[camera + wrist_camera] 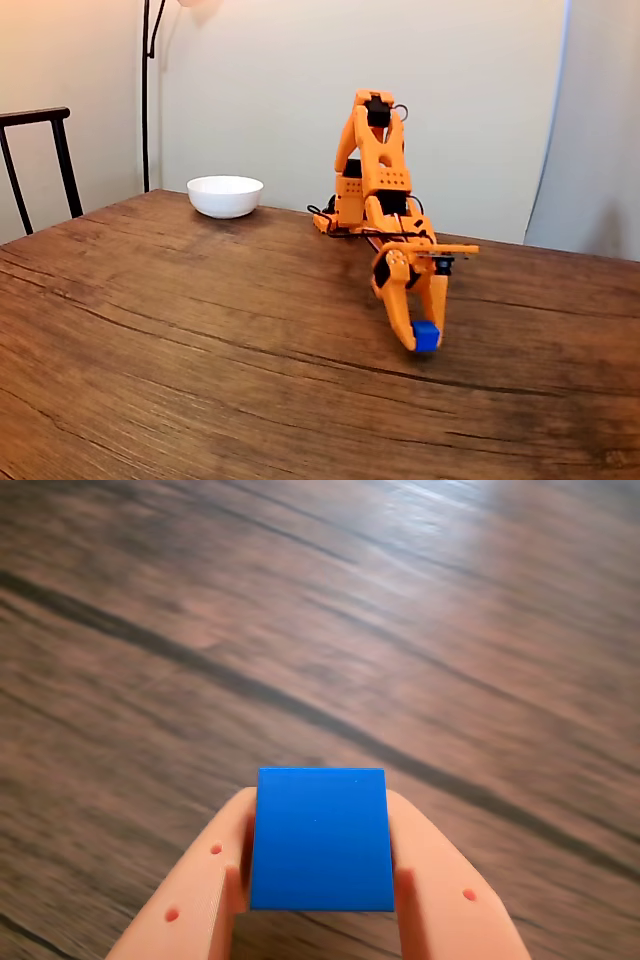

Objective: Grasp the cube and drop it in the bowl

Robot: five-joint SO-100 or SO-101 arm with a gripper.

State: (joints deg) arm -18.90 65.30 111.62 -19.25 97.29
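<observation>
Wrist view: my gripper is closed on the cube, one orange finger pressed against its left face and the other against its right face. The cube is bright blue with plain faces and sits squarely between the fingertips, its upper face turned toward the camera. Behind it lies the brown wooden table, its dark grain lines running from ten o'clock toward four o'clock.

Fixed view: my arm reaches forward from its base at the far side of the table and bends down, so that my gripper points toward the tabletop at about five o'clock from the base. The cube shows as a small blue block at the fingertips, just above the wood or touching it; I cannot tell which. The bowl, white and round, stands upright on the table at about ten o'clock from the cube, well apart from it and near the table's far edge. A dark chair back stands at the left margin.
</observation>
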